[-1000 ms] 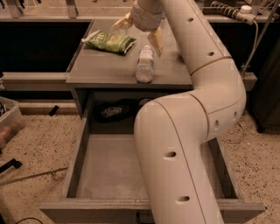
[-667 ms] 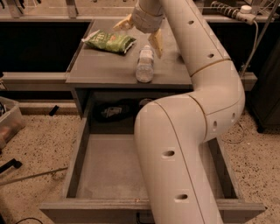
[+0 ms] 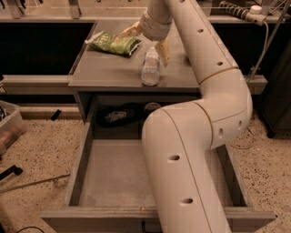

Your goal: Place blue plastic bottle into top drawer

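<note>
The blue plastic bottle [image 3: 150, 66], clear with a white cap, lies on the grey cabinet top [image 3: 104, 68], cap end pointing away from me. My gripper [image 3: 146, 38] hangs just above and behind the bottle with its tan fingers [image 3: 163, 51] spread wide, one on the left near the green bag and one on the right beside the bottle. It holds nothing. The top drawer [image 3: 113, 175] is pulled fully out below, its flat grey floor bare. My white arm covers the drawer's right part.
A green snack bag [image 3: 112, 43] lies on the cabinet top left of the gripper. A dark recess [image 3: 119, 114] under the top holds dark objects. A plastic bin [image 3: 9, 125] stands on the speckled floor at left. A power strip [image 3: 241, 10] lies on the back counter.
The gripper has shifted slightly over the bottle; the bottle, bag and drawer have not moved.
</note>
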You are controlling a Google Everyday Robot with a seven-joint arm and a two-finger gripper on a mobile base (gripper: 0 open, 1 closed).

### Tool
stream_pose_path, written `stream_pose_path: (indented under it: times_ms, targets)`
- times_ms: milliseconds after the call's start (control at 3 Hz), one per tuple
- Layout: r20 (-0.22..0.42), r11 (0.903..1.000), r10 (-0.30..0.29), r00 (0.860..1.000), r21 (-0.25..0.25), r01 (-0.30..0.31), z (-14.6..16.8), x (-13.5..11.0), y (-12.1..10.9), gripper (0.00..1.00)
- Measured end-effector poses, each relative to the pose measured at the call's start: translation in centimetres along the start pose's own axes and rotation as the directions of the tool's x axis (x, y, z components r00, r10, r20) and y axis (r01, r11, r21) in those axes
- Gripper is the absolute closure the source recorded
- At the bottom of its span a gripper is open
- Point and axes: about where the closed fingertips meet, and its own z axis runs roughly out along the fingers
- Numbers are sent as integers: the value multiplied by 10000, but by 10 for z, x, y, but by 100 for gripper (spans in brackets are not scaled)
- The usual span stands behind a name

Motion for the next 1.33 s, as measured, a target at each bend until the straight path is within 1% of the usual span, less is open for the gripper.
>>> stream_pose_path:
  times_ms: [333,667,1000,1333]
  targets:
    - [-359,9999,-15,9994,-160,10,-1,7,-1,0]
    - [-433,10000,-9,9991,-89,5,6,10,-5,0]
    - [-32,9989,123,9999,-460,-125,28,5,5,0]
    - [351,9942,359,9987,-1028,-321,52,0,21,0]
